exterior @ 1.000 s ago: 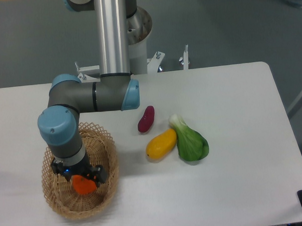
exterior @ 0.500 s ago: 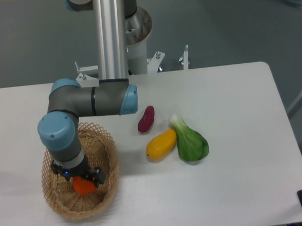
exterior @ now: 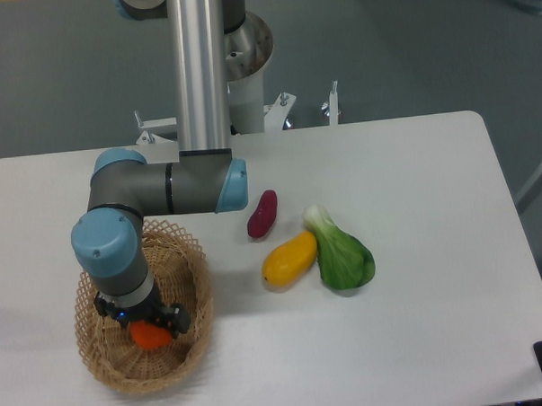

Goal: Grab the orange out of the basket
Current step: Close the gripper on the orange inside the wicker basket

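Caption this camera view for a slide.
Gripper down over the orange in the wicker basket; three other produce items lie on the table.

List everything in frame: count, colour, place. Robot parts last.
basket: 1, tan wicker, front-left of table
orange: 1, orange-red, inside the basket, partly hidden under the gripper
purple fruit: 1, dark red-purple, mid-table, right of the basket
yellow fruit: 1, yellow-orange, mid-table, below the purple one, touching the green vegetable
green vegetable: 1, green with pale stem, right of the yellow fruit
table: 1, white
arm: 1, grey with blue joint caps, reaching down into the basket
gripper: 1, black, at the orange inside the basket; fingers visible, open
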Motion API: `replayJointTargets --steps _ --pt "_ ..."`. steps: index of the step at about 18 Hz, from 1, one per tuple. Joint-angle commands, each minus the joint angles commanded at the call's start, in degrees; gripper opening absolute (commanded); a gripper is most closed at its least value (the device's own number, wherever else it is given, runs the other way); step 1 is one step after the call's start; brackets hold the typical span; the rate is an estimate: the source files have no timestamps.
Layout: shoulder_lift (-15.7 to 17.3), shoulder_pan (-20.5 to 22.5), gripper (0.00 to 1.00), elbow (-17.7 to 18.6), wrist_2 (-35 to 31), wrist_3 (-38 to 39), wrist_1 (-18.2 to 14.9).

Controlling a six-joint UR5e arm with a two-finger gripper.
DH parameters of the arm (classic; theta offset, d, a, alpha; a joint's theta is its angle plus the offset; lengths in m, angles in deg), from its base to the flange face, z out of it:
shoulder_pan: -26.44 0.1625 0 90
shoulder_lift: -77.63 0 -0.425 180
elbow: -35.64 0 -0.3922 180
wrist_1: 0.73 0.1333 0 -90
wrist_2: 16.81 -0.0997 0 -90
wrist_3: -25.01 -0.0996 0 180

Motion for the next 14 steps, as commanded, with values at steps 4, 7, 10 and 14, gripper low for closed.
replayJointTargets --steps 4,7,10,14 --pt "0.00 0.00 0.58 0.09 -0.09 -0.53 0.00" --pt "0.44 0.09 0.58 0.00 -0.09 -0.79 0.00" --pt "1.40 0.09 0.58 0.00 -0.26 -0.79 -0.26" --pt "5.09 0.61 0.58 -1.05 -0.35 -1.05 -0.88"
